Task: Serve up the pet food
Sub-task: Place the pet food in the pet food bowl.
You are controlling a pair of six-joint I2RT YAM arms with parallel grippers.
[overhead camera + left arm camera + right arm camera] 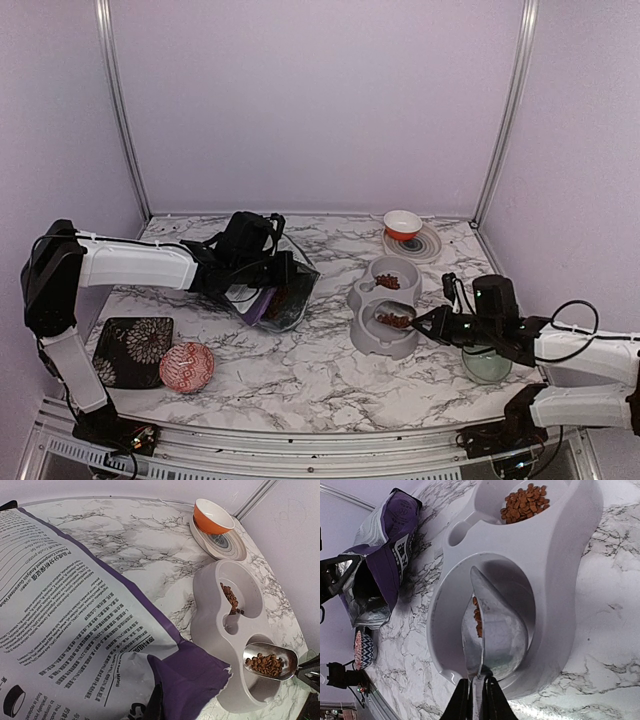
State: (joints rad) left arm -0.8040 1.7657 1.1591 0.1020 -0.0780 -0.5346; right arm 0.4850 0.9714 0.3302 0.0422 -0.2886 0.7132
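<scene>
The pet food – small dark-brown dry kibble pellets [265, 664] – lies in two places. One heap sits in the far well of the pale grey double-bowl plastic feeder [207, 620]. A second portion rides in the shiny metal scoop [495, 630], which hangs over the near well, at 6 o'clock from the filled one. No kibble shows in that near well under the scoop.

The right gripper [476, 700] has its jaws pinched almost together on the scoop's thin handle, reaching in from 3 o'clock of the feeder. At 9 o'clock of the feeder, the left gripper [280, 268] is fully closed and appears clamped on the rim of the purple-and-silver foil food bag [75, 605], propping its mouth open. A small orange bowl [212, 516] on a striped round plate [235, 550] stands at 12 o'clock of the feeder, apart from it.

The step in hand looks like filling the second well – one is served, the other waits. The next move calls for rolling the right wrist so the scoop tips inside the near rim, low and slow enough that pellets do not bounce onto the white marble-patterned table [320, 370].
</scene>
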